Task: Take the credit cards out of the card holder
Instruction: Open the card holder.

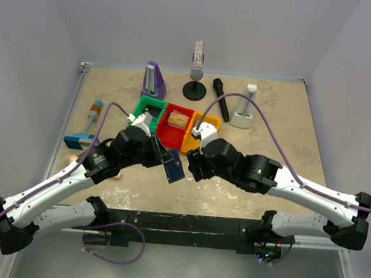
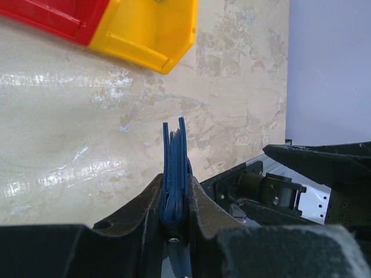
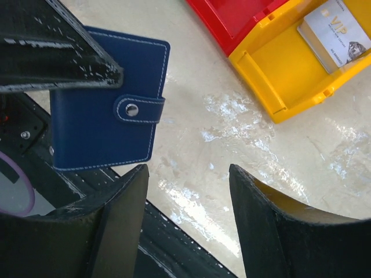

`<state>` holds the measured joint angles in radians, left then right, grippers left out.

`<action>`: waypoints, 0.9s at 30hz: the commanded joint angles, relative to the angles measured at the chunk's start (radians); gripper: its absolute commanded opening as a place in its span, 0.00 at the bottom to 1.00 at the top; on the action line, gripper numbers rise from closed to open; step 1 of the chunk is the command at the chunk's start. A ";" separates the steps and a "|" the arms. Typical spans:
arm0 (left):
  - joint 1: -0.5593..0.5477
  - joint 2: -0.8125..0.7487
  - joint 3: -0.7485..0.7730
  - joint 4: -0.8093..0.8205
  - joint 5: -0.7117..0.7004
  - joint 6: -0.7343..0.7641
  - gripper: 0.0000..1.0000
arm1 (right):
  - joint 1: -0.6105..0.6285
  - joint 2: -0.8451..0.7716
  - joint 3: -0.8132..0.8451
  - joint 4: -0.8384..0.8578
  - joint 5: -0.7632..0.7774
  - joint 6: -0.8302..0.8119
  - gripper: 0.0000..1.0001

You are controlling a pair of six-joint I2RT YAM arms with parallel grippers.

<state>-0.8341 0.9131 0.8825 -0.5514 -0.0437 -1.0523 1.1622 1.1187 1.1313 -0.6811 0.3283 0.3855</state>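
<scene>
Robot lab booth, grey walls (image 1: pixel 25 70), beige tabletop (image 1: pixel 280 145), 2 bolted arms (image 1: pixel 54 190)

1 card holder (image 1: pixel 174 167), 3 bins (image 1: pixel 173 134)

Right claw (image 3: pixel 186 174) agape; card holder (image 3: pixel 93 133) snapped closed.

"VIP" on pale grey card (image 3: pixel 335 32) in yellow bin (image 3: pixel 272 75)
</scene>
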 commanded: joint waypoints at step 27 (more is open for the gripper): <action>-0.034 -0.002 -0.005 0.054 0.019 -0.121 0.00 | 0.079 0.222 0.205 -0.031 0.089 0.006 0.57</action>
<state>-0.8646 0.9272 0.8825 -0.5415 -0.0307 -1.1431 1.2289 1.3396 1.2949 -0.6979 0.3882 0.3813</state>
